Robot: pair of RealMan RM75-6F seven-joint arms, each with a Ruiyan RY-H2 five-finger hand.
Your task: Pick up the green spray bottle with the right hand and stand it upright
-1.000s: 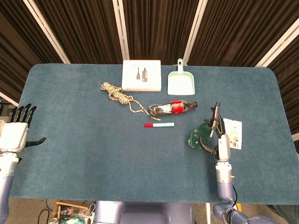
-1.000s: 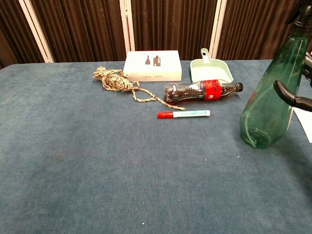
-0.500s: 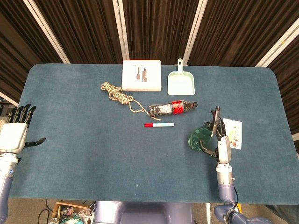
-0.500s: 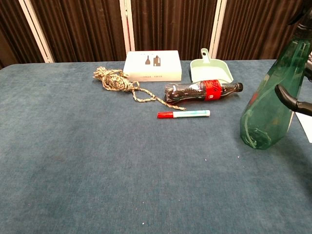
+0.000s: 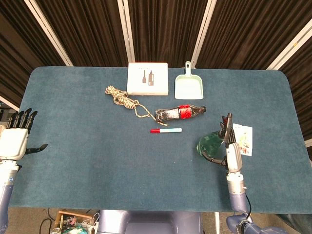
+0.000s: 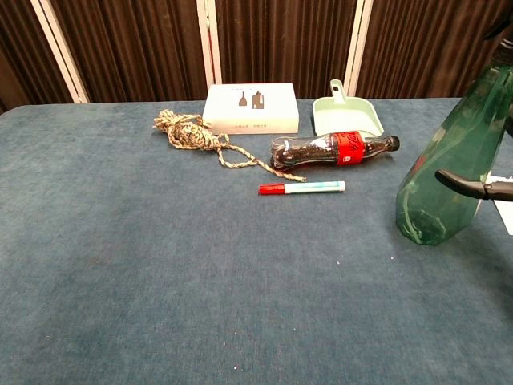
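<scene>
The green spray bottle [image 6: 439, 164] has its base on the table [image 6: 160, 265] at the right and leans to the right. In the head view the bottle [image 5: 208, 144] sits beside a white card. My right hand [image 5: 230, 152] holds it from the near right side. The chest view shows only the thumb [image 6: 469, 185], lying across the bottle's lower right. My left hand [image 5: 17, 139] hangs off the table's left edge, fingers spread, holding nothing.
A cola bottle [image 5: 178, 112] and a red-capped marker [image 5: 165, 130] lie left of the spray bottle. Further back are a coiled rope [image 5: 122, 99], a white box [image 5: 147, 78] and a pale green dustpan [image 5: 189, 87]. A white card [image 5: 243, 139] lies just to the right of the right hand.
My right hand has opened and shifted slightly, while the spray bottle's base has stayed in place. The thumb now lies flatter and lower across the bottle. The left hand has not moved.
</scene>
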